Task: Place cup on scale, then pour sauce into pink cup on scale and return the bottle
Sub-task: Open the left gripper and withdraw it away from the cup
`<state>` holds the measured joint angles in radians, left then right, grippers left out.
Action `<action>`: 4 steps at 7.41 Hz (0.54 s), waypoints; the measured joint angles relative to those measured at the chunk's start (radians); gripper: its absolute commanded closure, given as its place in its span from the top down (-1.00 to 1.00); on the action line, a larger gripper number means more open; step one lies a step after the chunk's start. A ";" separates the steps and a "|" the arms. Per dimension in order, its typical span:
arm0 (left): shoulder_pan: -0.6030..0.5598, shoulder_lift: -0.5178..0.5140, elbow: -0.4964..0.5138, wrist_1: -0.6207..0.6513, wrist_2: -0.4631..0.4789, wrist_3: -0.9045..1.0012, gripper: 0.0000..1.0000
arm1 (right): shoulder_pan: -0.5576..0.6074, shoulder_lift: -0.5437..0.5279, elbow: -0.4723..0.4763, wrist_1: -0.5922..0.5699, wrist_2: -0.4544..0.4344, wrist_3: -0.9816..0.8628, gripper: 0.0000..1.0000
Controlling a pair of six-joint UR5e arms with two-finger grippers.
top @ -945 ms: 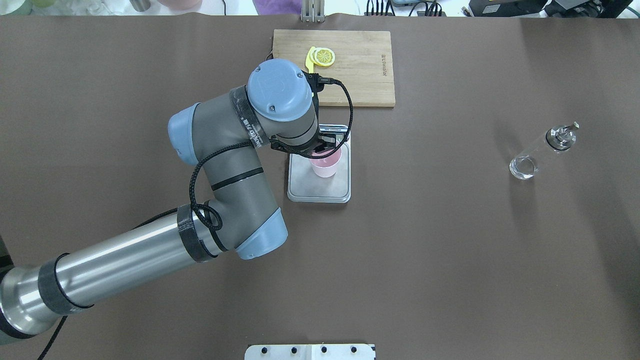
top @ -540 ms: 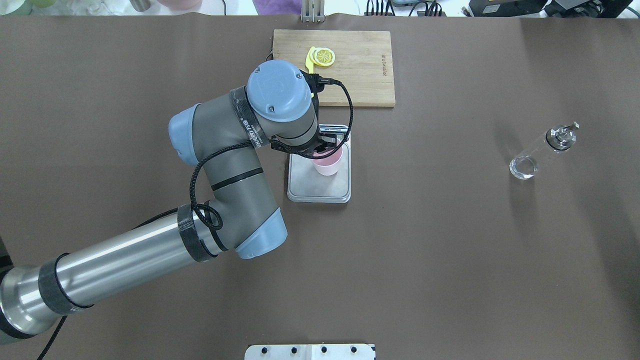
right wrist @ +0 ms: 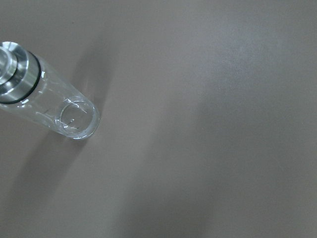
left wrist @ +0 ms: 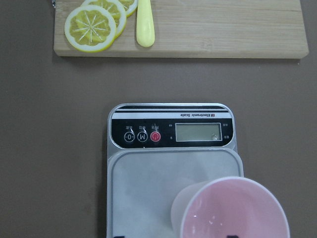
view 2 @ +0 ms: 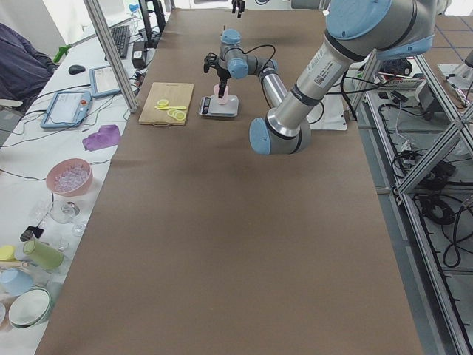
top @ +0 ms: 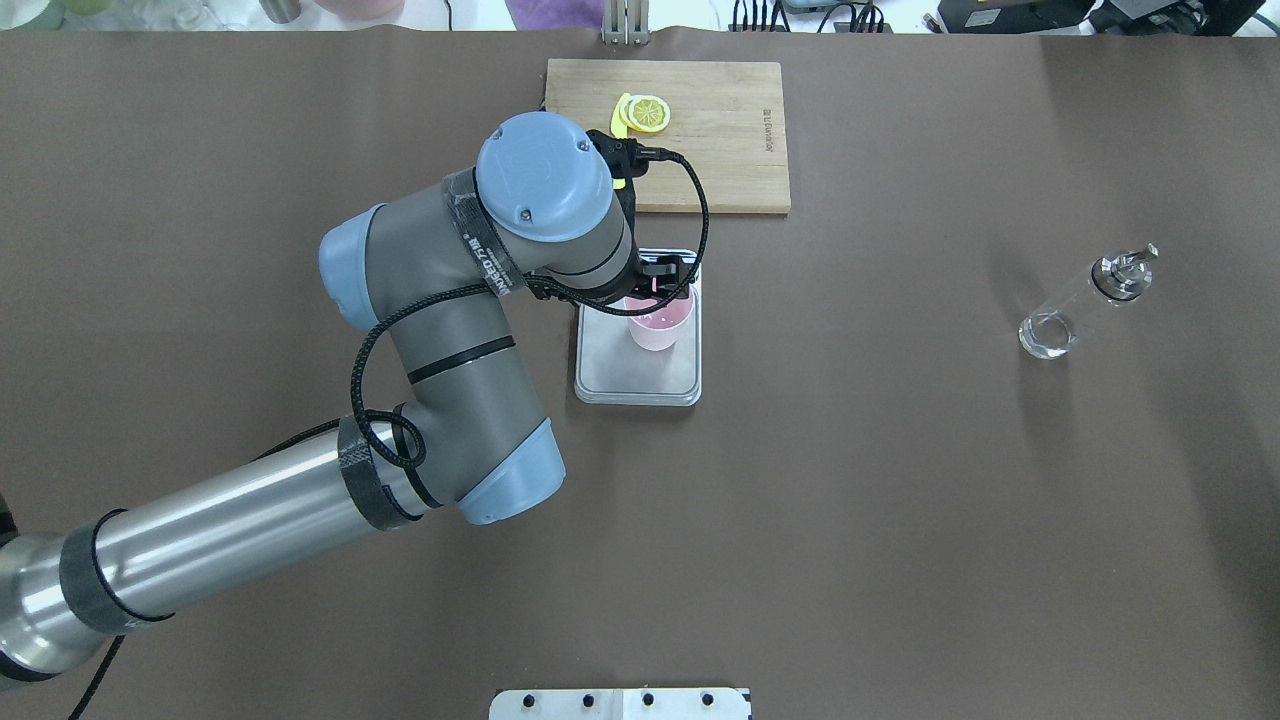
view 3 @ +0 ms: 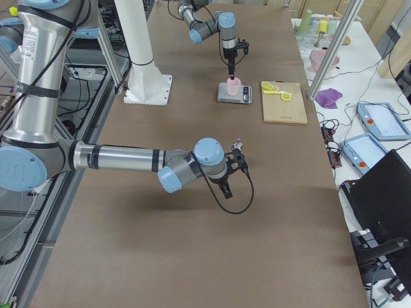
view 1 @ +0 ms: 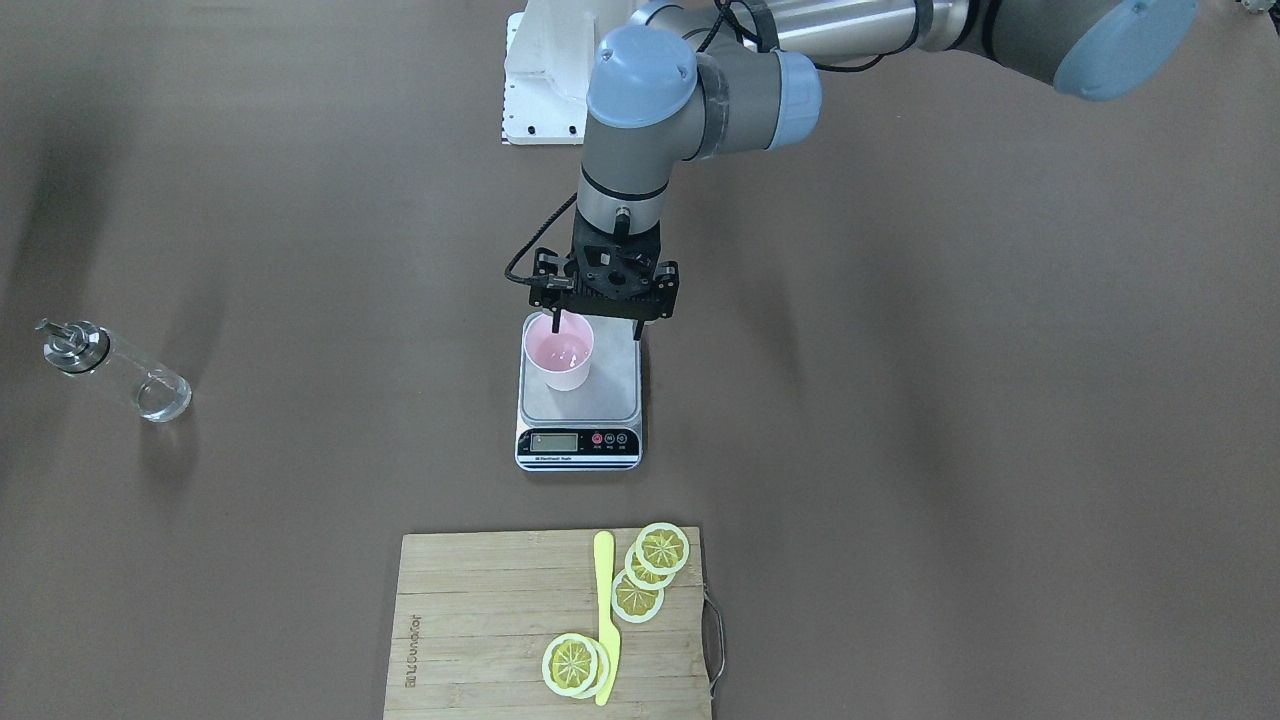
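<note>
- Front-facing view: the left end effector (view 1: pixel 596 332) is hanging over the scale (view 1: pixel 600 400), its fingers standing wide apart and gripping nothing. One fingertip is hiding a bit of the rim of the pale pink tapered cup (view 1: pixel 562 362), which is standing on the brushed-steel plate.
- Overhead view: the left arm is covering the scale's black strip. The clear glass bottle (top: pixel 1075 305) is resting well apart.
- Right side view: the right end effector (view 3: pixel 226 185) is hanging near the bottle; I cannot tell its opening.
- Right wrist view: the frame edge is cutting off the bottle's shiny cap above the brown tabletop (right wrist: pixel 223 148).
</note>
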<state>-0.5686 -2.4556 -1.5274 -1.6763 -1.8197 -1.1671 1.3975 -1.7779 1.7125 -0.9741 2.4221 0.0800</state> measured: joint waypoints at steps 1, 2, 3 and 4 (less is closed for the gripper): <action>-0.011 0.008 -0.026 0.005 -0.004 0.018 0.96 | 0.000 0.000 0.002 0.000 0.000 0.000 0.99; -0.035 0.035 -0.063 0.013 -0.018 0.055 0.96 | 0.000 0.004 0.006 0.010 -0.001 -0.001 0.99; -0.074 0.074 -0.108 0.031 -0.054 0.114 0.96 | 0.000 0.011 -0.001 0.050 -0.004 -0.007 0.98; -0.131 0.125 -0.161 0.058 -0.112 0.195 0.96 | -0.001 0.018 -0.025 0.128 -0.006 -0.016 0.98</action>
<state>-0.6998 -2.3307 -1.6883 -1.6183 -1.9316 -0.9724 1.3965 -1.7598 1.6871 -0.8459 2.4159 0.0639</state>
